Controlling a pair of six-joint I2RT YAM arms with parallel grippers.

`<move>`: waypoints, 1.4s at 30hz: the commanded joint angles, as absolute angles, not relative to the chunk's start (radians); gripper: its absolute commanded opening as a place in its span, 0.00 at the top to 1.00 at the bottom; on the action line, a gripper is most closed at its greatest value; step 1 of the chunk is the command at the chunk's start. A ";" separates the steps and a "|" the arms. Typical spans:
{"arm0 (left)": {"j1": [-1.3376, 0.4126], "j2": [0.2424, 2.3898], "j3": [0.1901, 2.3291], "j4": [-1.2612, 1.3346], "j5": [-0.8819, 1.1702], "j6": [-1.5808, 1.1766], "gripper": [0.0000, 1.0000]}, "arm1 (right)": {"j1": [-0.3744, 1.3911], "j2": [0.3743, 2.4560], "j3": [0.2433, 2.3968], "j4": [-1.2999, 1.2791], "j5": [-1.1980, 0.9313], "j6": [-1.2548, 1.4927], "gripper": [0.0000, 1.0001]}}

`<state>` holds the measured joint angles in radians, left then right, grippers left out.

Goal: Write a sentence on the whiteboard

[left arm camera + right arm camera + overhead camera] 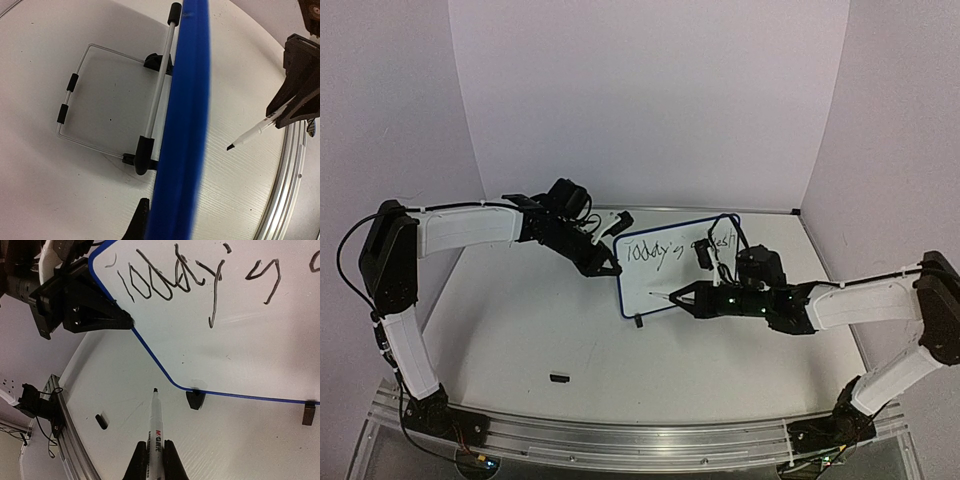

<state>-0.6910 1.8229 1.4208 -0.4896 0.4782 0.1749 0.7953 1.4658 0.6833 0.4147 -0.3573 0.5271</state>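
The right gripper (155,462) is clamped on the barrel of a marker (156,430). The marker's tip hangs just off the lower left corner of the whiteboard (260,357), apparently lifted clear rather than writing. The board stands on its black feet (195,399) near the middle of the table (240,445), with the sentence (170,285) begun along its top, while the left gripper (120,320) pinches the left rim, most likely to stop it sliding under the pen's push.

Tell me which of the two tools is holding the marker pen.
The right tool, its fingers shut around the marker pen, tip pointing at the whiteboard. The left tool instead grips the whiteboard's left edge.
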 commanded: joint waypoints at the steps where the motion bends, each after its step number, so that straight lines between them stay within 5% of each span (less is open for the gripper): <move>1: -0.698 1.844 1.463 -0.517 0.488 0.171 1.00 | 0.802 1.555 0.754 0.591 -0.373 0.564 1.00; 16: -0.700 1.843 1.463 -0.519 0.483 0.174 1.00 | 0.802 1.750 0.854 0.688 -0.364 0.610 1.00; 42: -0.699 1.844 1.465 -0.519 0.484 0.174 1.00 | 0.802 1.753 0.827 0.664 -0.293 0.607 1.00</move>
<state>-0.6910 1.8305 1.4273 -0.4892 0.4782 0.1738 0.8040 1.7691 0.8248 0.6418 -0.3686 0.6071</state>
